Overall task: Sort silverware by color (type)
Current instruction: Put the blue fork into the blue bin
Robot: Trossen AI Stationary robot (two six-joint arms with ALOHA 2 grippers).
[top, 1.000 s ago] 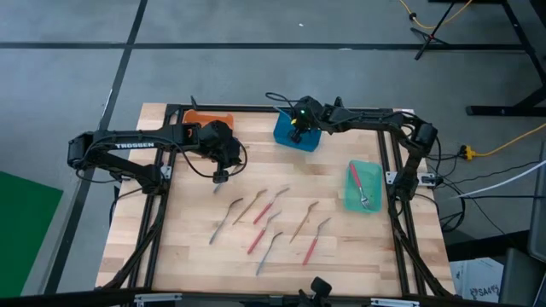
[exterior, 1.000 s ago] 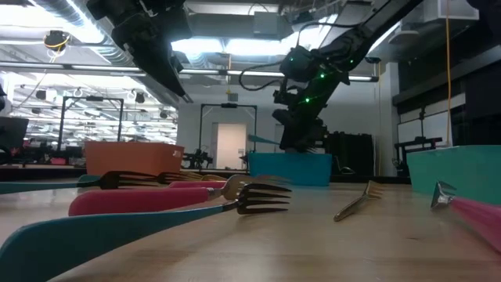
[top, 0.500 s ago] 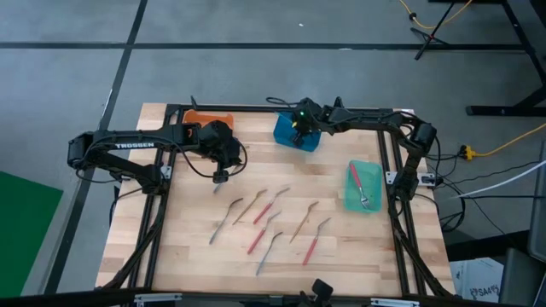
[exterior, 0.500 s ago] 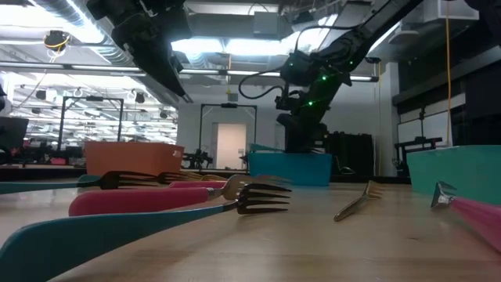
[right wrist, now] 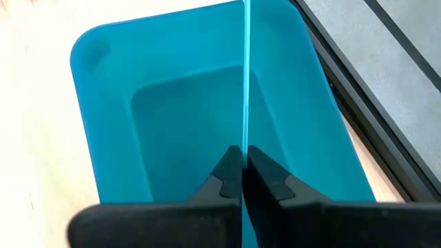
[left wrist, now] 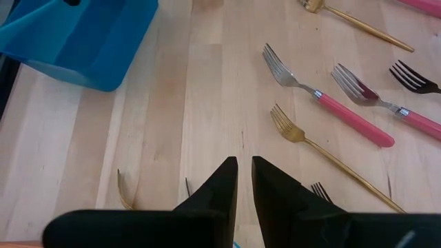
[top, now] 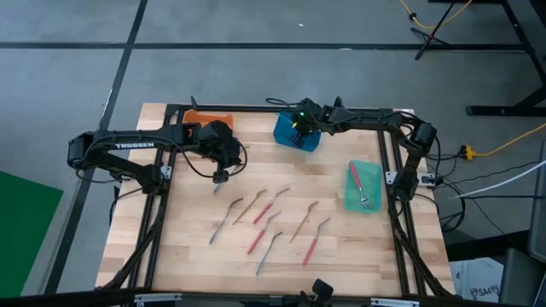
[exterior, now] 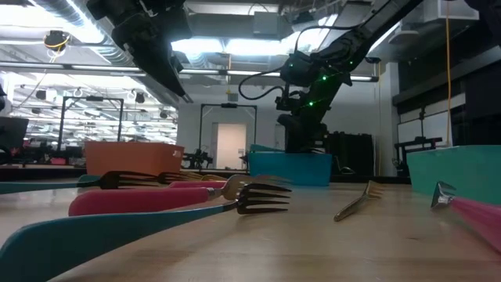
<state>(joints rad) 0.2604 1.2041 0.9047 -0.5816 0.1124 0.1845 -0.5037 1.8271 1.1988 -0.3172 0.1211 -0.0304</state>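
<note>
Several forks (top: 271, 223) with red, gold and grey handles lie flat on the wooden table's middle. My right gripper (right wrist: 244, 160) hangs over the blue bin (top: 298, 132) at the far edge, shut on a thin blue-handled utensil (right wrist: 245, 83); the low view shows it above the bin (exterior: 290, 168) too. My left gripper (left wrist: 244, 180) hovers above the table left of the forks, fingers a narrow gap apart with nothing seen between them. A gold fork (left wrist: 324, 146) and red-handled forks (left wrist: 348, 117) lie ahead of it. My right gripper pinches the utensil's slim blue handle (right wrist: 245, 138), seen edge-on, between its two fingers. The fingers slant downward from the table's right side. The handle runs on ahead of the fingers along their line, held above the blue bin's inside.
An orange bin (top: 211, 118) stands at the far left, partly behind my left arm. A green bin (top: 373, 194) at the right holds a red-handled fork. Bare wood lies between the blue bin and the forks.
My right gripper has tipped a little over the blue bin, still shut on the blue-handled utensil.
</note>
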